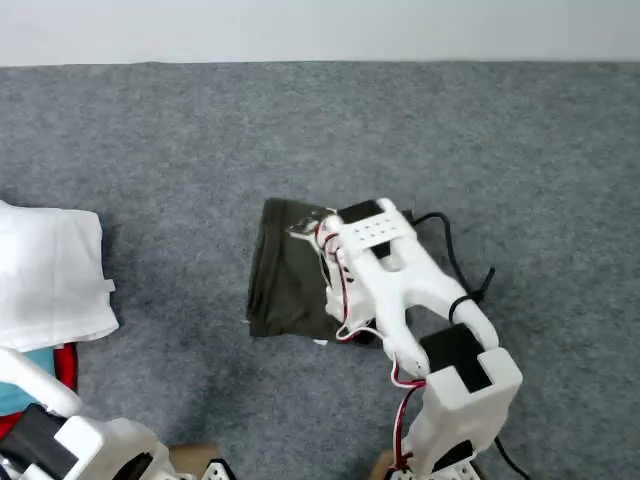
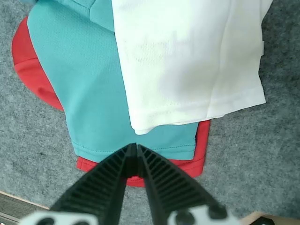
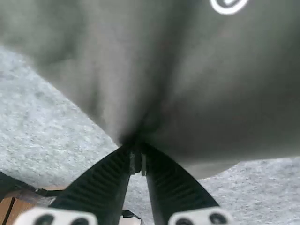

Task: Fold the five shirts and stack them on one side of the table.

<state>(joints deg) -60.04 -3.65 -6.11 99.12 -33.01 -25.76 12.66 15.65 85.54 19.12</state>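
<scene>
Dark olive shirt (image 3: pixel 187 93) pinched in closed right end effector (image 3: pixel 137 155), left end effector (image 2: pixel 137 150) closed, empty

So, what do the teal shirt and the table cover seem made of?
The teal shirt looks like matte knit mesh, probably synthetic: tiny holes dot it. The table cover seems grey felt or low carpet: fuzzy, speckled surface.

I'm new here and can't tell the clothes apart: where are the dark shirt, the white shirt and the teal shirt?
dark shirt (image 1: pixel 285 270), high view, bare fabric near its middle.
white shirt (image 1: pixel 50 270), high view, middle of its top layer.
teal shirt (image 2: pixel 89 93), left wrist view, part showing beneath the white shirt.
</scene>
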